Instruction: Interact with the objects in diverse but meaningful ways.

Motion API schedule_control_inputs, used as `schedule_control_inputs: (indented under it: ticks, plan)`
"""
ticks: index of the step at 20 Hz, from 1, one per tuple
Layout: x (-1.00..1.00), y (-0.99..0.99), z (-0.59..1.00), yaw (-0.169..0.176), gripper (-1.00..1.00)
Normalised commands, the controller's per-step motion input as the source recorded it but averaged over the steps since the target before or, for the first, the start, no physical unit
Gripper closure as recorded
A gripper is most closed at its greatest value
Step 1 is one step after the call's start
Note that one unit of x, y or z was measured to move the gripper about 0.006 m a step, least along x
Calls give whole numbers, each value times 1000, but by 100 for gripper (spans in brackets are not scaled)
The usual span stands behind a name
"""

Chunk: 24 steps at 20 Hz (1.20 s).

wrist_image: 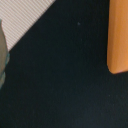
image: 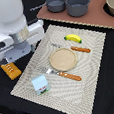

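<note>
A golden-orange bread loaf [image: 11, 71] lies on the black table off the placemat's edge, at the exterior view's left. The wrist view shows it as an orange block [wrist_image: 118, 35]. My white arm [image: 13, 35] hangs just above and behind the loaf, and a grey gripper finger shows below its body. A blurred grey shape [wrist_image: 2, 50] at the wrist view's edge may be one finger. A yellow banana [image: 73, 38] lies at the mat's far side. The white-and-blue carton [image: 39, 83] stands near its front corner.
On the striped placemat [image: 95, 74] are a round wooden plate [image: 63, 59], a wooden-handled knife [image: 81, 49] and another wooden-handled utensil [image: 65, 74]. Two grey pots [image: 56, 3] [image: 78, 4] and a bowl [image: 111, 6] sit on a brown board at the back.
</note>
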Motion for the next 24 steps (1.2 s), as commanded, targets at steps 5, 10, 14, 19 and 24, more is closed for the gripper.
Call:
schedule_control_inputs:
  ticks: [5,10,14,19,24]
  plan:
    - [-909,-123,25,-3,-100]
    - [-190,-317,81,0,-100]
    - [40,-346,-10,31,-100]
    - [-42,-191,-235,72,-100]
    - [-196,-186,-343,75,-100]
